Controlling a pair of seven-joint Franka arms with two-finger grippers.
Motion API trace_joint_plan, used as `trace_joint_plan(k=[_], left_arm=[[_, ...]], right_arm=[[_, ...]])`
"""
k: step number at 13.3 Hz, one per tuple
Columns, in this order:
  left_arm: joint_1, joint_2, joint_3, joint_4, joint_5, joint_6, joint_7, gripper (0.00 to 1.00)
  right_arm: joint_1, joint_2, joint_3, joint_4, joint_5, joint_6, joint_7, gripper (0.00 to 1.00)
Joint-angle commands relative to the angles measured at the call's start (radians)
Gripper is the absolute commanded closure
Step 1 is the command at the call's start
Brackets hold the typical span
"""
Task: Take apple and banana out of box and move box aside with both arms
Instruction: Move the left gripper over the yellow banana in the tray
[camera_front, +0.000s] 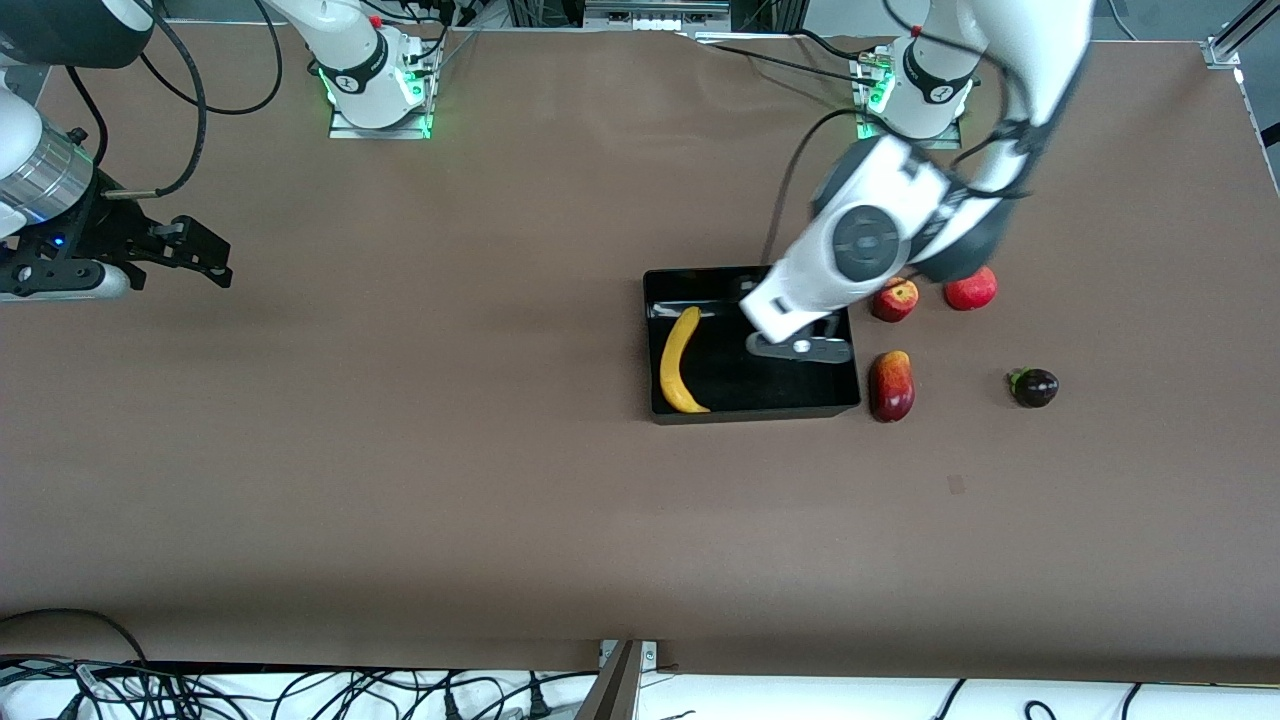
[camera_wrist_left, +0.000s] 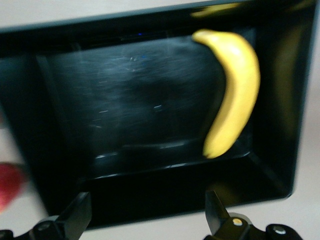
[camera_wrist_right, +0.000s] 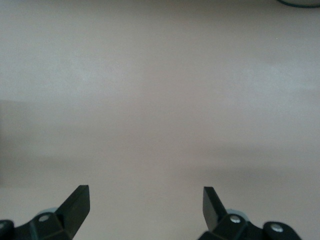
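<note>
Revealing spread fingers, wrist views show left end effector (camera_wrist_left: 145, 212) over box (camera_wrist_left: 30, 125), right end effector (camera_wrist_right: 145, 207) waiting.

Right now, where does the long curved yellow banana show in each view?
Front view: long curved yellow banana lies in the black rectangular open-top plastic tray, along its wall toward the right arm's end.
Left wrist view: banana inside the tray.
Right wrist view: not in it.
Shared landmark: the tray.
</note>
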Motion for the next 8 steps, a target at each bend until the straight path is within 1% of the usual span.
trace_joint_plan(k=[1, 2, 3, 5, 8], left_arm=[[-0.064, 0.115, 0.012, 0.057, 0.025, 0.104, -0.096, 0.00], [-0.082, 0.137, 0.014, 0.057, 0.055, 0.147, -0.144, 0.00], [-0.104, 0.152, 0.012, 0.055, 0.088, 0.164, -0.197, 0.00], [-0.128, 0.180, 0.012, 0.055, 0.155, 0.173, -0.225, 0.00], [-0.150, 0.212, 0.011, 0.054, 0.162, 0.181, -0.226, 0.00]], right_arm=[[-0.006, 0.006, 0.002, 0.016, -0.014, -0.003, 0.005, 0.00], [-0.004, 0.006, 0.002, 0.016, -0.014, -0.001, 0.005, 0.00], [-0.003, 0.004, 0.002, 0.016, -0.014, -0.001, 0.005, 0.00], [-0.003, 0.004, 0.004, 0.016, -0.014, -0.001, 0.007, 0.00], [-0.003, 0.004, 0.002, 0.016, -0.014, -0.001, 0.007, 0.00]])
